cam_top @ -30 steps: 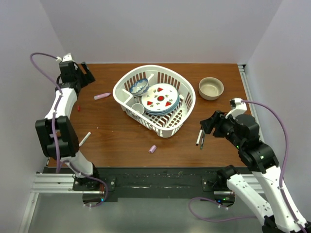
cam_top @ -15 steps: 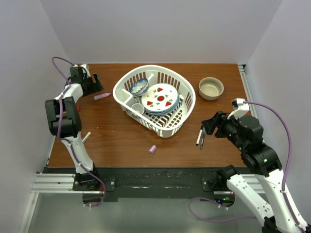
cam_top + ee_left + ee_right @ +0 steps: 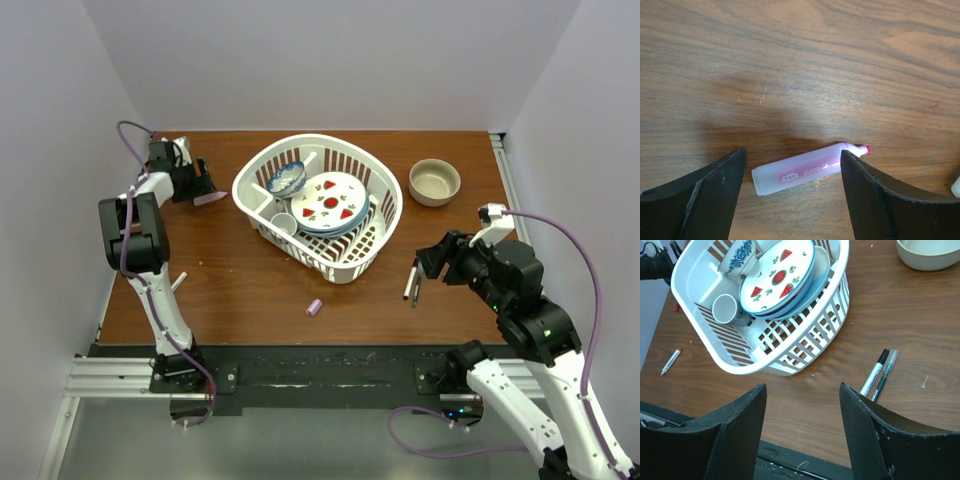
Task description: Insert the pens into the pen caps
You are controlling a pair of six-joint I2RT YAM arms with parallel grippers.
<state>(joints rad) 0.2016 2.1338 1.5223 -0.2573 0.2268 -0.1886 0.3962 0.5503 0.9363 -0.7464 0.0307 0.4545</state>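
at the far left corner of the surface, the left tool is hovering low over the lilac-pink pen. its jaws are spread & holding nothing. the pen is lying flat and uncapped near the white basket. its barrel is running nearly along the line from one finger to the other, w/ the pink tip pointing at one finger.

step in hand, as i'm reading it: picking up this pen. closing as things are sitting now would be squeezing it end to end, prob. popping it loose. better to be turning the wrist approx a quarter turn so the pads are meeting the barrel's long sides at the label. then going down close to the wood & squeezing slowly, leaving the tip end free.

that tip is meant for the lilac-pink cap, lying well apart toward the near edge.

the right tool is hanging spread & empty nr the right edge, w/ a white pen & a dark pen lying side by side ahead of it.
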